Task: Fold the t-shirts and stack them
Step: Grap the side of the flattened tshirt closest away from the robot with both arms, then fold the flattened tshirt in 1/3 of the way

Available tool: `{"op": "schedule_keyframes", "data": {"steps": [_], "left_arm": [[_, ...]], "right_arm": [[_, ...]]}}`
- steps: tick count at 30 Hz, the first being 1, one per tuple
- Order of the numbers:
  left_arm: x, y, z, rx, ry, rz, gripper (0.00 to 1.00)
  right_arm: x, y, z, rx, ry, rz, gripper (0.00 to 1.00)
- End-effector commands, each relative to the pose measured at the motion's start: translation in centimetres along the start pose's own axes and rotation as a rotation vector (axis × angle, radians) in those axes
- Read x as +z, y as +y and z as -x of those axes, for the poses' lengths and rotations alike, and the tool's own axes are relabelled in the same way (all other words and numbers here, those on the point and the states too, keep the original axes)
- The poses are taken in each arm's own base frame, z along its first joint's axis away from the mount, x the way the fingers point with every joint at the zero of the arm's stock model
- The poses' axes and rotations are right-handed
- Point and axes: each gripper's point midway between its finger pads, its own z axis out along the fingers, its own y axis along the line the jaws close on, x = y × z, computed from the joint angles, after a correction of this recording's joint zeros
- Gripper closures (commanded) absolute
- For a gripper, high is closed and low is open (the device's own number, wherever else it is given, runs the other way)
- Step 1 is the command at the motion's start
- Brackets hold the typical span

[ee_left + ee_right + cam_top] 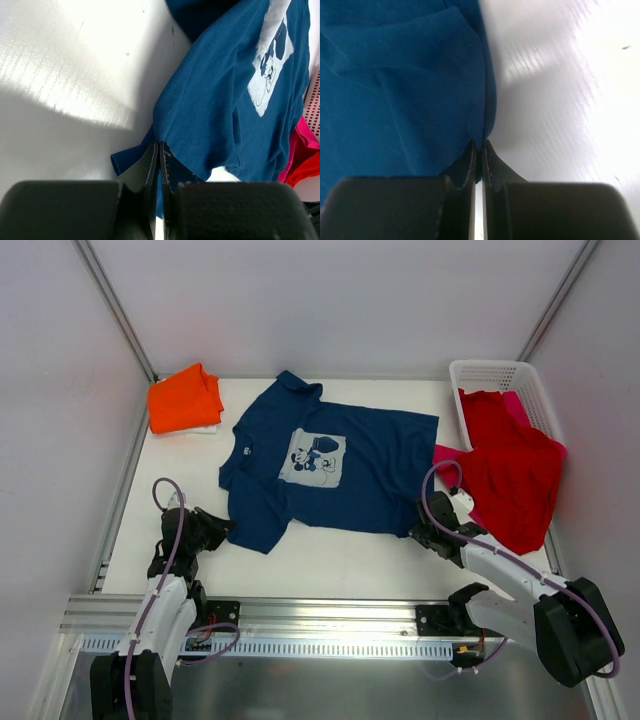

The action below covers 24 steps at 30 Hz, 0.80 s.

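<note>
Between the pinched tips of the left claw (159,146) sits a near corner of the navy t-shirt (330,465); the right claw (479,145) clamps its other near edge. Beyond both, it lies spread and unfolded on the counter (330,560). Far left, an orange t-shirt (185,400) looks already folded. Right of the right claw, a red t-shirt (515,475) and a pink t-shirt (447,453) spill from the basket (490,365), apparently unfolded. Nothing seems to block the fold.
</note>
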Motion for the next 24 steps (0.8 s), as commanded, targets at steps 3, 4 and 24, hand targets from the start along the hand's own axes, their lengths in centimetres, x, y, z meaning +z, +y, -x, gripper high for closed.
{"op": "schedule_keyframes", "data": {"steps": [3, 4, 24], "left_arm": [[-0.7, -1.7, 0.2, 0.001, 0.022, -0.035, 1.00], [-1.0, -2.0, 0.3, -0.004, 0.032, -0.028, 1.00], [-9.1, -8.5, 3.0, 0.068, -0.037, -0.103, 1.00]], "right_arm": [[-1.2, -2.7, -0.7, -0.032, 0.022, -0.071, 1.00], [-1.4, -2.8, -0.5, -0.037, 0.016, -0.074, 1.00], [-7.5, -3.1, 3.2, -0.108, -0.076, -0.017, 0.99]]}}
